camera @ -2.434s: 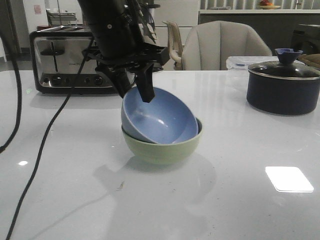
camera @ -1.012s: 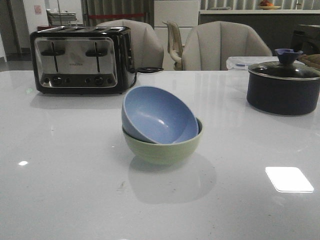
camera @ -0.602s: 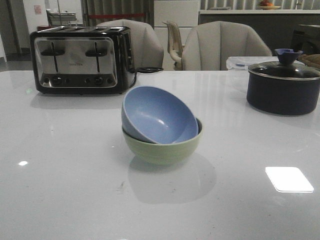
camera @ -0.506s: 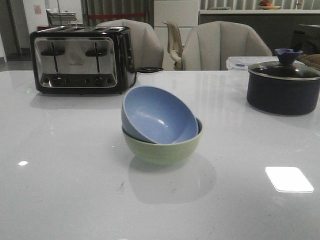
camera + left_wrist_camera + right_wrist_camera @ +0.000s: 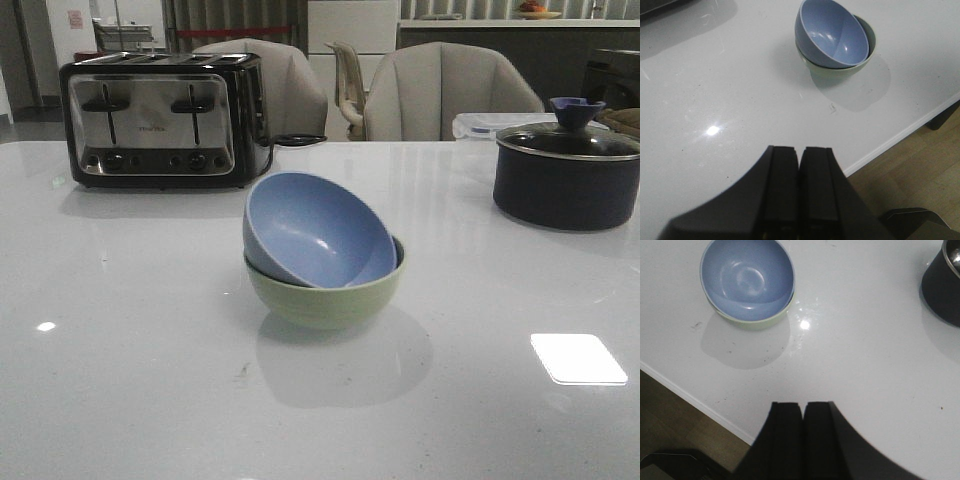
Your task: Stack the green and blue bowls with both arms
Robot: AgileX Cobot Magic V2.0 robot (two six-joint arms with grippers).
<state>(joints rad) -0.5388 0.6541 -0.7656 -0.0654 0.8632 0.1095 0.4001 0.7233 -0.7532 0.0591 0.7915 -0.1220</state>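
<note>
A dusty blue bowl [image 5: 318, 230] sits inside a pale green bowl [image 5: 325, 290] near the middle of a glossy white table [image 5: 130, 380]. The blue bowl is not seated flat: it leans, its rim riding high on the side toward the toaster [image 5: 160, 120] and dipping low on the side toward the dark navy lidded pot [image 5: 567, 170]. Its opening faces partly toward the front edge of the table.

Neither arm appears in the front view. The left gripper [image 5: 799, 185] hangs above the table's front edge, its two black fingers pressed together with nothing between them. The right gripper [image 5: 802, 432] is also pulled away from the bowls, fingers pinched closed and empty. The stacked bowls lie well apart from both grippers, ahead of each set of fingertips. Neither arm looks clearly nearer.

The toaster stands behind the bowls and to their left. The pot stands behind them and well to their right. Grey chairs [image 5: 450, 90] sit beyond the table.

The stacking looks essentially done. If any move remains, it would be levelling the tilted blue bowl by nudging its raised rim on the toaster side.
</note>
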